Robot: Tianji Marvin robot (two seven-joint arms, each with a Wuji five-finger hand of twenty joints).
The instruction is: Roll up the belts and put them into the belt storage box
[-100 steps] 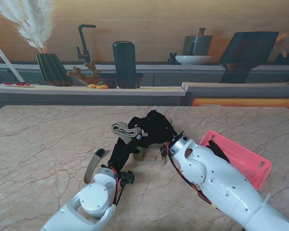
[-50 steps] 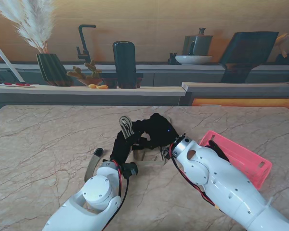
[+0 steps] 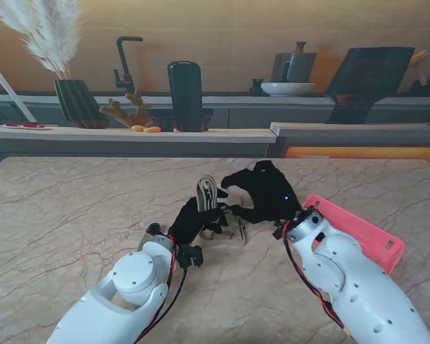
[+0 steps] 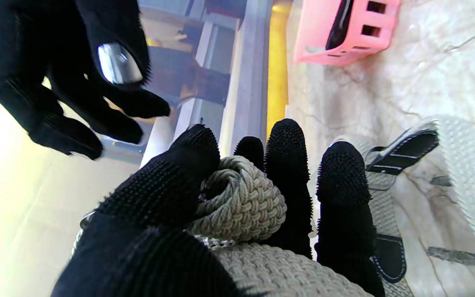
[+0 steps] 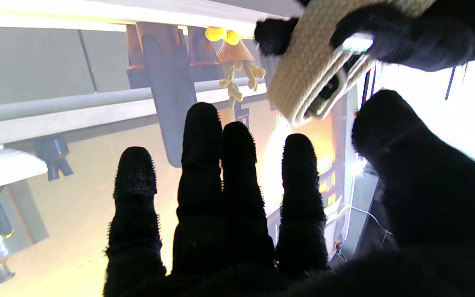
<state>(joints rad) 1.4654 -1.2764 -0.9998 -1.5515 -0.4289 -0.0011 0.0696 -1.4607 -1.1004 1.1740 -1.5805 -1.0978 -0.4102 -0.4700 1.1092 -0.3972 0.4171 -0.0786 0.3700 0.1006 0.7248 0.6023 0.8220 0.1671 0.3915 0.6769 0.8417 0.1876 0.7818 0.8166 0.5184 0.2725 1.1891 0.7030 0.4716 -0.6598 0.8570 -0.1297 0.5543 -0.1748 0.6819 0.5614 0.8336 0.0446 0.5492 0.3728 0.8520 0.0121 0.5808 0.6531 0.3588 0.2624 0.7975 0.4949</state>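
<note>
A beige woven belt is partly wound into a roll, held up off the table with my left hand shut around it. The left wrist view shows my thumb and fingers pinching the roll. The unrolled strap with black leather tabs trails on the table. My right hand hovers just right of the roll, fingers spread and holding nothing; in its own wrist view the right hand is apart from the roll. The pink storage box stands to the right, with something black inside.
The belt's loose end lies on the marble table beside my left wrist. Behind the table's far edge runs a counter with a vase, a black bottle and a tap.
My right hand has come off the roll and moved right, fingers spreading. The left hand has shifted right with the roll, which now stands more on edge.
</note>
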